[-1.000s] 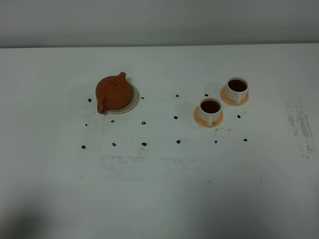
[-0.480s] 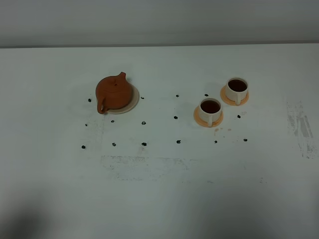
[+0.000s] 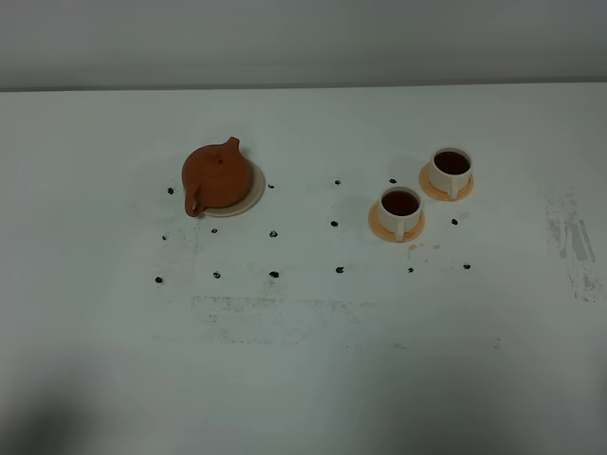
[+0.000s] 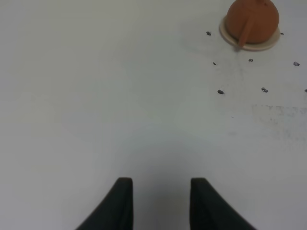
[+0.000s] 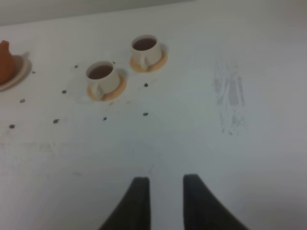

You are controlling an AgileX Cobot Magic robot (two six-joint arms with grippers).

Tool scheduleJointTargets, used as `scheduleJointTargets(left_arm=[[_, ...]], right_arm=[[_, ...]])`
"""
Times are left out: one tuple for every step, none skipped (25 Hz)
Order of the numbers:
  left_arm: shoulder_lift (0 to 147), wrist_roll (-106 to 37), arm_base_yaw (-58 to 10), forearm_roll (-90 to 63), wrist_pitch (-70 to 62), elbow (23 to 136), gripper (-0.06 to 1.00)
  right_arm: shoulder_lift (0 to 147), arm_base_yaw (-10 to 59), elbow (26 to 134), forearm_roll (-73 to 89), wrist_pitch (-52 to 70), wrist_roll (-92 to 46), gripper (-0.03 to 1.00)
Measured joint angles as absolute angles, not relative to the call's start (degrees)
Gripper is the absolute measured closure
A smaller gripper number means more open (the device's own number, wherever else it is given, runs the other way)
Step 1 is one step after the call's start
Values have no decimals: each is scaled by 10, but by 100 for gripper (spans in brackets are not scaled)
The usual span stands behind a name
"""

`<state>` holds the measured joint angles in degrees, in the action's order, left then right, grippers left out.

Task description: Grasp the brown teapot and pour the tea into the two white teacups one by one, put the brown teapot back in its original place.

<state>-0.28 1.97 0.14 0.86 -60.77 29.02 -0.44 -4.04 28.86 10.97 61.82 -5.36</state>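
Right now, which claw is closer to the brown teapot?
Left. The left claw sees most of the brown teapot on its side; the right claw faces the cups, teapot at its view's edge.

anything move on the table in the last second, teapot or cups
Nothing visibly changed. The brown teapot sits on its cream saucer as before, and both white teacups stand on their orange saucers, each holding dark tea. Neither hand touches anything.
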Motion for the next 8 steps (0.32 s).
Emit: scheduleJointTargets(left_arm=[[-3,20,1,9,-608,290,62],[-3,20,1,9,-608,290,62],[-3,20,1,9,-608,290,62],[-3,20,1,9,-608,290,62],[-3,20,1,9,-608,290,62],[-3,20,1,9,-608,290,62],[-3,20,1,9,-608,290,62],[-3,20,1,9,-608,290,62]], right_arm=[[-4,-40,289,110,618,-54,77],[-4,-40,289,110,618,-54,77],[-4,-40,289,110,618,-54,77],[-4,-40,289,110,618,-54,77],[-4,-40,289,110,618,-54,77],[-4,-40,289,110,618,-54,77],[-4,-40,289,110,618,-54,77],[-4,-40,289,110,618,-54,77]])
